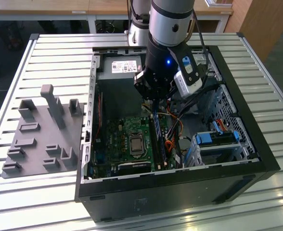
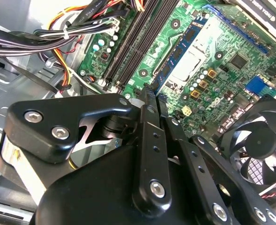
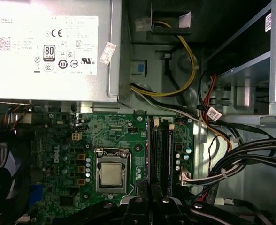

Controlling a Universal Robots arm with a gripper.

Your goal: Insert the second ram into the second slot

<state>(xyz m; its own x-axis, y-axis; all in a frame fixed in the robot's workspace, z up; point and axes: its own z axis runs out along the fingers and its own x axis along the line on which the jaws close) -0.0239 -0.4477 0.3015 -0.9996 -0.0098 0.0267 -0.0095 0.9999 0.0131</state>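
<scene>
Second ram (image 1: 159, 142) stands edge-up on the motherboard (image 1: 124, 139), at 6 o'clock just below the gripper (image 1: 153, 106) in the exterior view; fingers (image 2: 147, 112) narrow, drawn together.

The exterior view looks steeply down across the bench (image 1: 40, 202) into the open computer case (image 1: 180, 190). Both wrist views ride close over its circuit board (image 3: 58, 136), behind the hand (image 2: 152, 96).

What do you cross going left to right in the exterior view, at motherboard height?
Grey fixture tray → CPU socket → memory slots → blue drive-bay latch
</scene>
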